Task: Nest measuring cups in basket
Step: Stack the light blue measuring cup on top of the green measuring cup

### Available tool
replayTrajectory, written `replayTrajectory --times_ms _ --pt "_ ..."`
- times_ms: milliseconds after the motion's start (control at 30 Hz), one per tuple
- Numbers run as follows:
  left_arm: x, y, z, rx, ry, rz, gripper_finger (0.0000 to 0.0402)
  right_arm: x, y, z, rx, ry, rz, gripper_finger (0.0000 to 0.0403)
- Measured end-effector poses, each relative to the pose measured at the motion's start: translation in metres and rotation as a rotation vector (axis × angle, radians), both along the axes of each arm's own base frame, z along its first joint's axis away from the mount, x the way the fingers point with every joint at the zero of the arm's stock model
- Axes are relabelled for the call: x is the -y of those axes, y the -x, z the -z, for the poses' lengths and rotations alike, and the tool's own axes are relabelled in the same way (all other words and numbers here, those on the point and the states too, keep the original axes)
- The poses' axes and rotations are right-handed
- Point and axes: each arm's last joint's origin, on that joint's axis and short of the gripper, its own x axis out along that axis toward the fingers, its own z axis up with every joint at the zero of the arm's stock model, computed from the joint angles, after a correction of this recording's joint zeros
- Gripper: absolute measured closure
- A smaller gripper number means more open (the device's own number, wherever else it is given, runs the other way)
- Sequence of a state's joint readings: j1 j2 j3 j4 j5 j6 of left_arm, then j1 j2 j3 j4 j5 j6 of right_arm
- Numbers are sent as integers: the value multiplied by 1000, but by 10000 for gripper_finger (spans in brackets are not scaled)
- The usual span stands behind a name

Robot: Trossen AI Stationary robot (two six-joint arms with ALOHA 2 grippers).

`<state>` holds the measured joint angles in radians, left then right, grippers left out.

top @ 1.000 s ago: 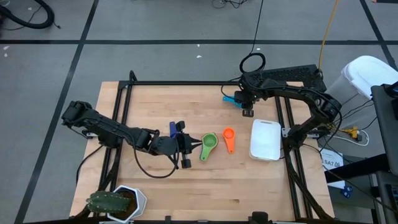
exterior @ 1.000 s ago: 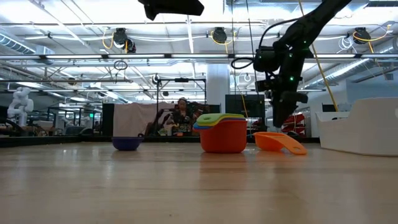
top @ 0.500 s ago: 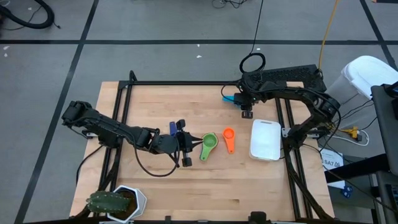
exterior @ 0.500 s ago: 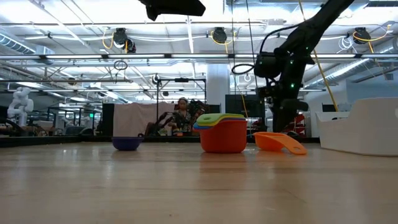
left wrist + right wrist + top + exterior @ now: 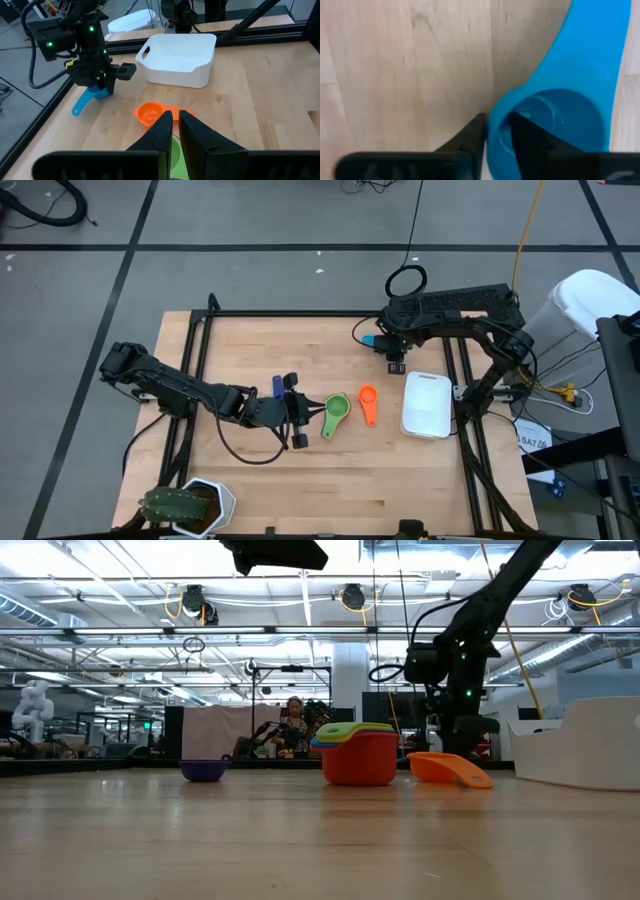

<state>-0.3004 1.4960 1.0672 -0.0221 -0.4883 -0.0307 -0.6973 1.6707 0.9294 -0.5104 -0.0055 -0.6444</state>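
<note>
Early days: white basket (image 5: 426,405) empty near the counter's right edge. Right claw (image 5: 495,131) pinching the light blue cup's (image 5: 372,339) rim at the far side. Left claw (image 5: 172,131) shut, empty, beside a green-topped stack (image 5: 335,412). Also one orange cup (image 5: 367,397), one dark blue (image 5: 278,387)

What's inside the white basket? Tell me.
Nothing shows inside the basket: the left wrist view shows bare white walls and floor, and the high view agrees. The near wall hides a strip of its floor. The orange cup lies outside, on the table.
</note>
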Motion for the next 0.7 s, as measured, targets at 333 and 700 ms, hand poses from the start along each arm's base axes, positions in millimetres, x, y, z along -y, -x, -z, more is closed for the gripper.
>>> replayTrajectory --times_ms 333,700 --pt "-1 0 0 -1 13 -9 364 -26 -10 -25 -24 138 -177 399" --pt "-2 0 0 -2 5 -9 364 -106 -41 -52 -60 347 -525 402"
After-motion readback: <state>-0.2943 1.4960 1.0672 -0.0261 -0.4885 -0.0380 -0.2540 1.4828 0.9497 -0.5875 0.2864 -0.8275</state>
